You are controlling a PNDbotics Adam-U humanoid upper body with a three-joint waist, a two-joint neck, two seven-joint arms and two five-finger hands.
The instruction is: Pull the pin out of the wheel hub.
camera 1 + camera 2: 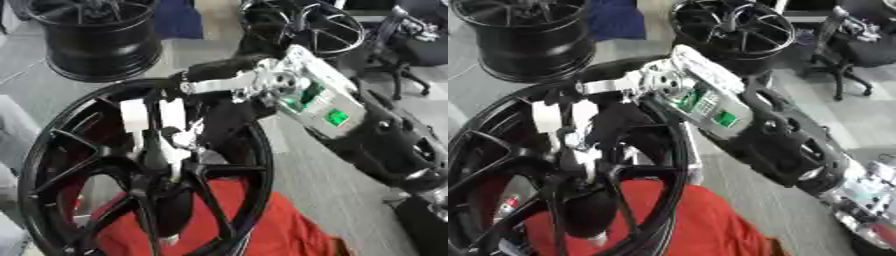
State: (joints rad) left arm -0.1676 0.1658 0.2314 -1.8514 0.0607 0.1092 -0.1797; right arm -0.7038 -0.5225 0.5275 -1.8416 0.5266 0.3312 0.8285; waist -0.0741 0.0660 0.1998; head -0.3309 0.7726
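Observation:
A large black wheel hub [52, 150] lies tilted in the foreground on a red cloth [271, 225]. At its centre stands a pale pin [178, 162]; its white top shows too. My right arm comes in from the right, its silver wrist with green lights over the rim. My right hand [153, 125] reaches down into the hub's centre, its fingers [546, 117] open near the top of the pin. The pin's head is in view. My left hand shows in neither view.
Two more black wheels stand on the grey floor behind, one at the back left [96, 35] and one at the back centre [306, 25]. An office chair [407, 45] stands at the back right.

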